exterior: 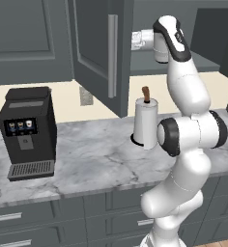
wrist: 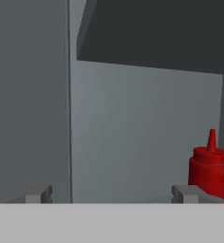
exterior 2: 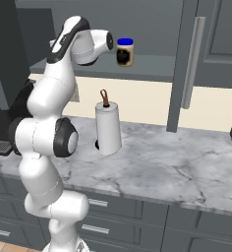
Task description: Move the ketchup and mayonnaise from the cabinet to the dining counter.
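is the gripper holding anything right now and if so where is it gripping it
Nothing is held. The gripper is open inside the cabinet, with the ketchup off to one side, outside its fingertips.

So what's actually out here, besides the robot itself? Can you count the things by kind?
Ketchup bottle: 1
Mayonnaise jar: 1
Paper-towel roll: 1
Coffee machine: 1
Total: 4
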You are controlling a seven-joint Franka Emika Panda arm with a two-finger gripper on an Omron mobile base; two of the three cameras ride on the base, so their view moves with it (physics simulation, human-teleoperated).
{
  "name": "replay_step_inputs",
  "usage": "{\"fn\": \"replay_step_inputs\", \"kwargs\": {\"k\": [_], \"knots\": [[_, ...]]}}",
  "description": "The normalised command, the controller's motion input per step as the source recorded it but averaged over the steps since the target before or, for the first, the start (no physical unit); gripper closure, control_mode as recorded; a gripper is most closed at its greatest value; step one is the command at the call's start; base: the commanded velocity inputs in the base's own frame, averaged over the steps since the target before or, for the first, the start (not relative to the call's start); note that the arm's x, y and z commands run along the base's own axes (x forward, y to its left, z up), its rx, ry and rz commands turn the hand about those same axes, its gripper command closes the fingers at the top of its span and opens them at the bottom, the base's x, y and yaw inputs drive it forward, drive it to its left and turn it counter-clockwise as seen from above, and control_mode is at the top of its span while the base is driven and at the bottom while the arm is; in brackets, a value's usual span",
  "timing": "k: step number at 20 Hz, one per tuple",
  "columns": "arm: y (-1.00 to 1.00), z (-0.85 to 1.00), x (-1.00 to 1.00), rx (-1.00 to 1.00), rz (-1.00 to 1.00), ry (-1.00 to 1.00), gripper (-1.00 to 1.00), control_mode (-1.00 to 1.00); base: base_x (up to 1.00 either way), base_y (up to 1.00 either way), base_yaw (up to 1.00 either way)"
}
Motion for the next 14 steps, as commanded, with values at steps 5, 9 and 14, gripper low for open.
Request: {"fn": "replay_step_inputs", "kwargs": {"k": [5,9,14], "knots": [[-0.01,0.00,0.19,0.00,-0.03,0.00,-1.00,-1.00,0.00,0.00,0.00],[0.00,0.00,0.28,0.00,-0.04,0.00,-1.00,-1.00,0.00,0.00,0.00],[0.00,0.00,0.40,0.00,-0.05,0.00,-1.00,-1.00,0.00,0.00,0.00]]}}
